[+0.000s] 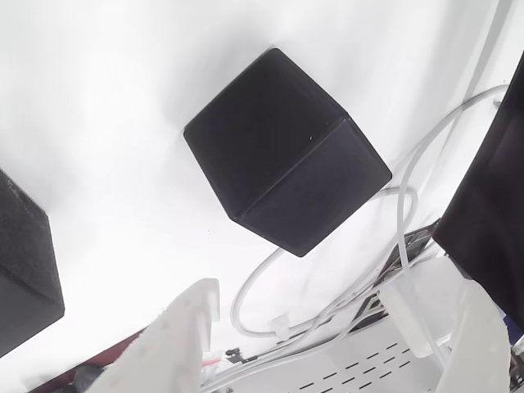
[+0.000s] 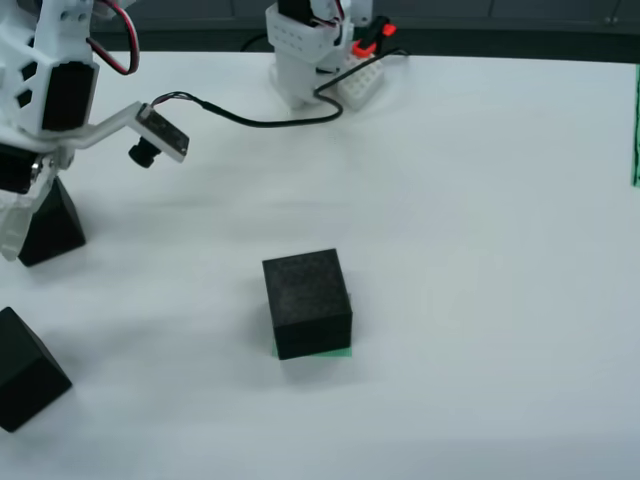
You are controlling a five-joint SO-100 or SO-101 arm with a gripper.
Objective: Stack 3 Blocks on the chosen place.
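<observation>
in the view from the side, one matte black cube (image 2: 307,302) sits on the flat green square patch (image 2: 340,351), a thin green edge showing along its front. wide bare white table (image 2: 480,200) lies to its right. at the left edge the white gripper (image 2: 22,225) is beside a second black cube (image 2: 50,225), with nothing between its fingers. a third black cube (image 2: 28,370) rests well apart at the lower left corner.

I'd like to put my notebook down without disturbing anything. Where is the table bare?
The broad white stretch right of the middle block on its green patch, out to the green strip, is bare. The left side is crowded: the gripper beside one block, another block near the corner, and the cable behind.
</observation>
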